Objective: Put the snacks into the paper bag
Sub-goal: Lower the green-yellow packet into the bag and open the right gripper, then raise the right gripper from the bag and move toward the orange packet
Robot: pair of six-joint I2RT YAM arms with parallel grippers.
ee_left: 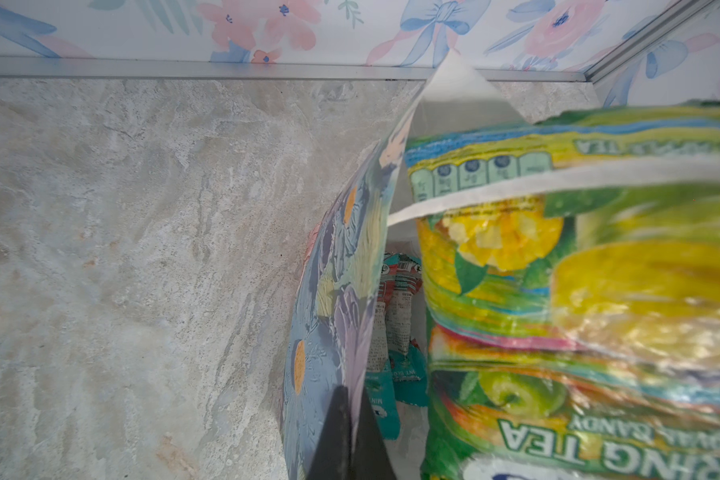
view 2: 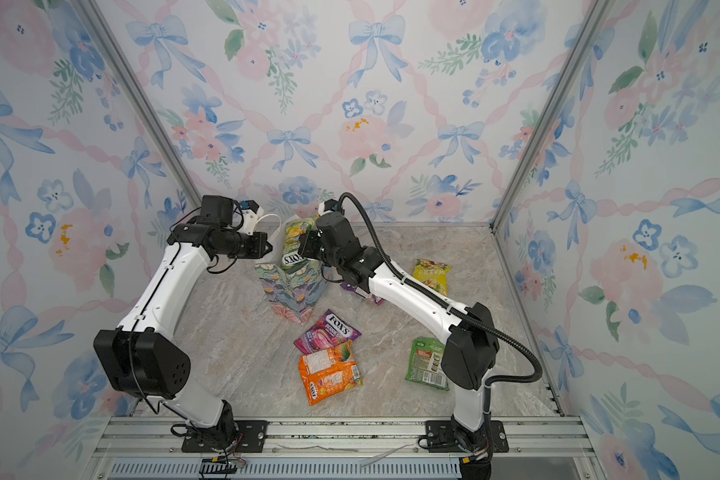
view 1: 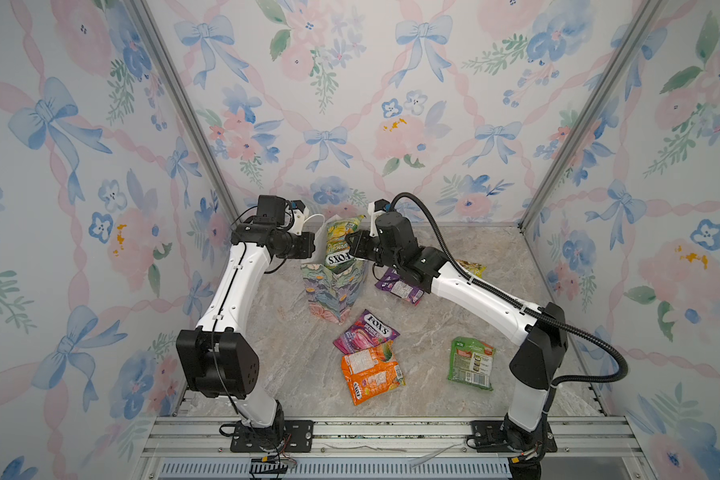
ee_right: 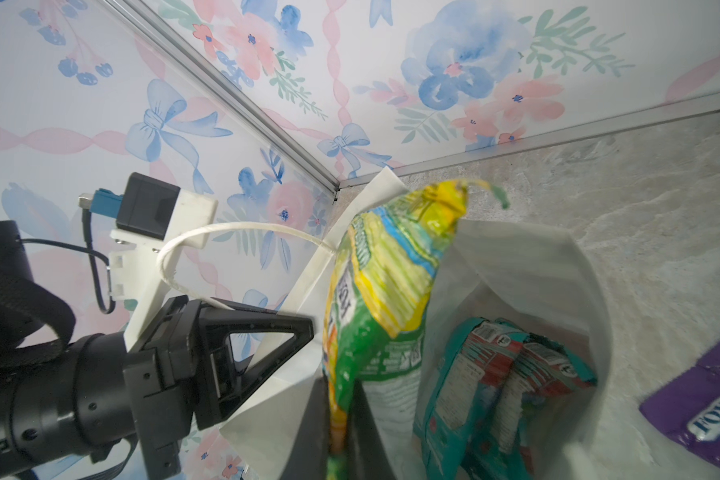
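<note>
Teal packets (ee_right: pixel 504 374), 2, inside paper bag (view 1: pixel 333 291); right gripper (ee_right: pixel 341 399) clamps green-yellow packet (view 1: pixel 338 241) over its mouth, left gripper (view 2: pixel 268 248) pinches bag wall; 5 snacks (view 1: pixel 366 332) remain mid-frame

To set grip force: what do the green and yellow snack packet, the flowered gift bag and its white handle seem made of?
Green and yellow snack packet: thin plastic film, glossy; it shines, wrinkles, and has a crimped top seal.
Flowered gift bag: paper or thin card, matte white inside; it keeps sharp folds.
White handle: probably twisted cord; fibre unclear.
</note>
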